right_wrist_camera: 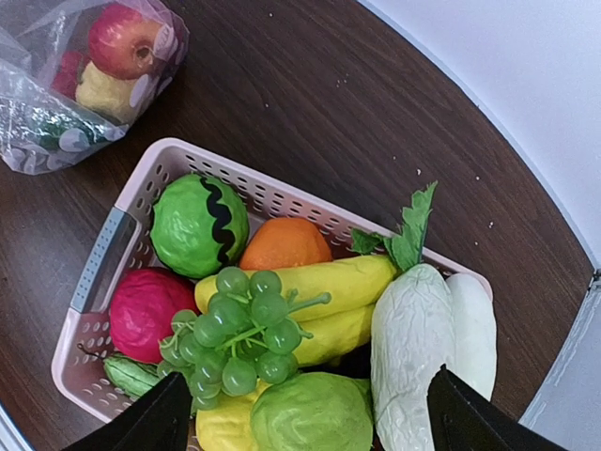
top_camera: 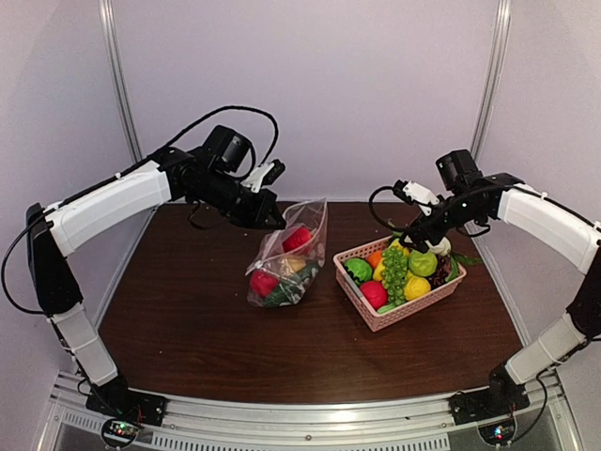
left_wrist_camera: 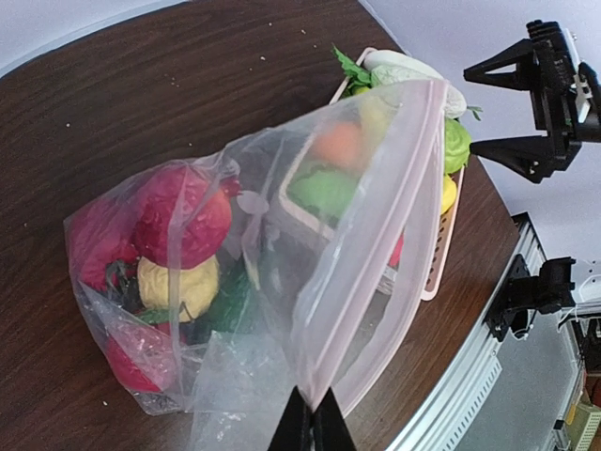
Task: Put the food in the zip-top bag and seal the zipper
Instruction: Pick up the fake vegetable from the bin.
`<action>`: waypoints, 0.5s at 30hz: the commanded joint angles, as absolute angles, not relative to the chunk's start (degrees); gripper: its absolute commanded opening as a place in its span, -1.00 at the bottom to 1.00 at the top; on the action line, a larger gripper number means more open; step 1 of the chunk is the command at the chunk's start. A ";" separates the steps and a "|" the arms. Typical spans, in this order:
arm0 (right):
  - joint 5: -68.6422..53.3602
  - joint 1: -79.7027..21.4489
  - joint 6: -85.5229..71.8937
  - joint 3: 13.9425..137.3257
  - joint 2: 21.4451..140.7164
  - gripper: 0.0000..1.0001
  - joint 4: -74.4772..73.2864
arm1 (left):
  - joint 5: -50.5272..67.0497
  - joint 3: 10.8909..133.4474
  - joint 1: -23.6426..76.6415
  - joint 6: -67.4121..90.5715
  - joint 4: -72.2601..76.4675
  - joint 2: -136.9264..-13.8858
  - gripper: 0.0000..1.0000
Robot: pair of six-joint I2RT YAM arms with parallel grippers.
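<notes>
The clear zip-top bag point(top_camera: 286, 256) stands on the table's middle, held up by its mouth edge. It holds red, yellow and green toy food point(left_wrist_camera: 178, 221). My left gripper point(top_camera: 272, 222) is shut on the bag's zipper strip point(left_wrist_camera: 376, 254), with the fingers point(left_wrist_camera: 312, 427) pinching the plastic. The pink basket point(top_camera: 349, 285) to the right holds more food: green grapes point(right_wrist_camera: 239, 324), bananas, an orange, a red fruit, green fruits and a white cabbage point(right_wrist_camera: 427, 343). My right gripper point(top_camera: 420, 235) hovers open above the basket's far end point(right_wrist_camera: 305, 418), holding nothing. No slider tab shows.
The basket stands close to the bag's right side. The table's right edge and a metal rail point(left_wrist_camera: 488, 376) lie beyond the basket. White walls and corner posts surround the table.
</notes>
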State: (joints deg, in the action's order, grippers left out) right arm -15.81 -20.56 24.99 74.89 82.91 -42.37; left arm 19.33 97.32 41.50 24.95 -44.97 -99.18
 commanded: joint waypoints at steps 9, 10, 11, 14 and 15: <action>-5.90 -20.13 28.61 71.09 82.00 0.71 -46.82 | 21.01 96.33 41.79 24.00 -43.51 -97.98 -1.00; -5.99 -20.12 28.45 70.95 81.47 0.72 -46.00 | 21.08 96.32 41.83 24.05 -43.51 -98.00 -1.00; -6.24 -20.06 28.21 71.27 81.04 0.73 -45.43 | 21.11 96.33 41.84 24.07 -43.51 -98.12 -1.00; -6.22 -19.78 27.33 74.37 82.07 0.73 -45.20 | 21.16 96.33 41.84 24.04 -43.51 -98.33 -1.00; -5.57 -19.66 27.14 75.83 83.16 0.73 -45.43 | 21.11 96.39 41.84 24.05 -43.51 -98.41 -1.00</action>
